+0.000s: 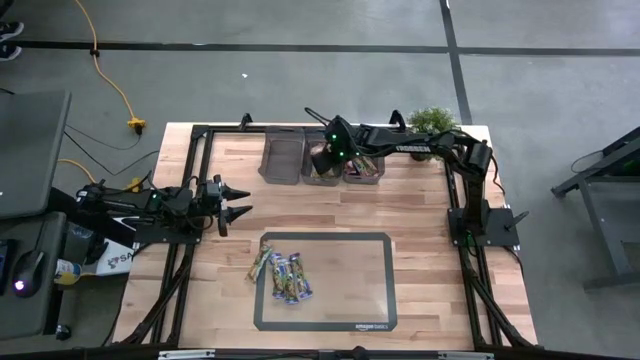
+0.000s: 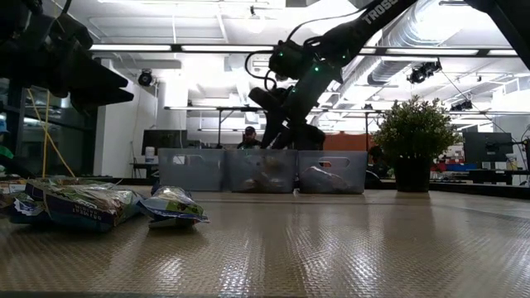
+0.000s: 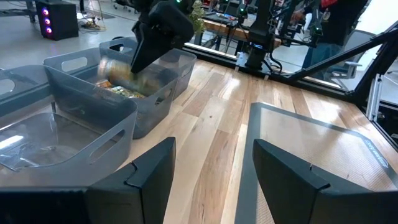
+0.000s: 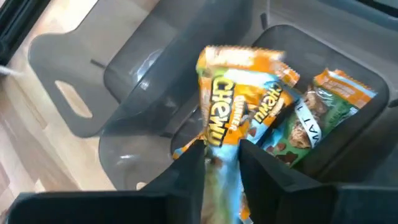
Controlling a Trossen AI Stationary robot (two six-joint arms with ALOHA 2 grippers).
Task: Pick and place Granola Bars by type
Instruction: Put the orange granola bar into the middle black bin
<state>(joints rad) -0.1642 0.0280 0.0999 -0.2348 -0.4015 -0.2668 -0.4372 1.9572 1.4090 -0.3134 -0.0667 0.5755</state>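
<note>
Bars (image 1: 283, 276) lie heaped on the mat (image 1: 340, 320) at seven o'clock; its edge reads "amazon basics". Over the middle bin (image 1: 322, 172) at twelve, the right gripper (image 4: 221, 163) pinches an orange "CHEWY" bar (image 4: 225, 102). Left gripper (image 1: 240, 200), at nine, is spread empty.

Both arms are dark, nearly black, built of slim jointed links with cables running along them. The right arm carries small green lights near its wrist and white "TROSS" lettering on a link. The left pincer (image 3: 211, 180) ends in two broad, flat, angular black fingers; the right pincer (image 4: 221, 171) has matching matte fingers
</note>
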